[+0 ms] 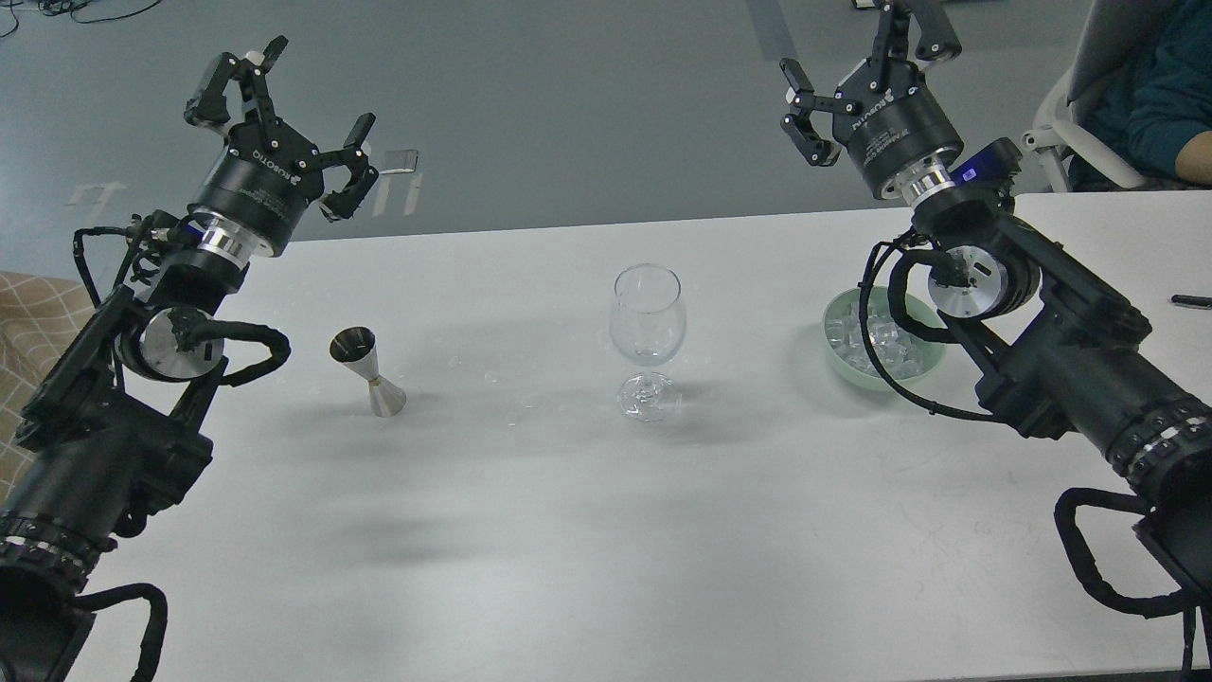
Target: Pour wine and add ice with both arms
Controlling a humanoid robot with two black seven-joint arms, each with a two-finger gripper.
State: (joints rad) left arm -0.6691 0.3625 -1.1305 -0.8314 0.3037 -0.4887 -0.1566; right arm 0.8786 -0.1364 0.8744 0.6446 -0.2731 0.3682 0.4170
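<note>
A clear stemmed wine glass (647, 332) stands upright in the middle of the white table (568, 530). A steel jigger (367, 371) stands left of it; whether it holds wine cannot be told. A pale green bowl (933, 355) of clear ice cubes (866, 339) sits at the right, partly hidden by my right arm and its cable. My left gripper (284, 114) is open and empty, raised high above the table's far left edge. My right gripper (866, 71) is open and empty, raised above and behind the bowl.
A few small drops lie on the table between jigger and glass (511, 403). A black pen (1191, 301) lies at the far right edge. A seated person (1155, 95) on a chair is beyond the table's right corner. Grey floor lies behind.
</note>
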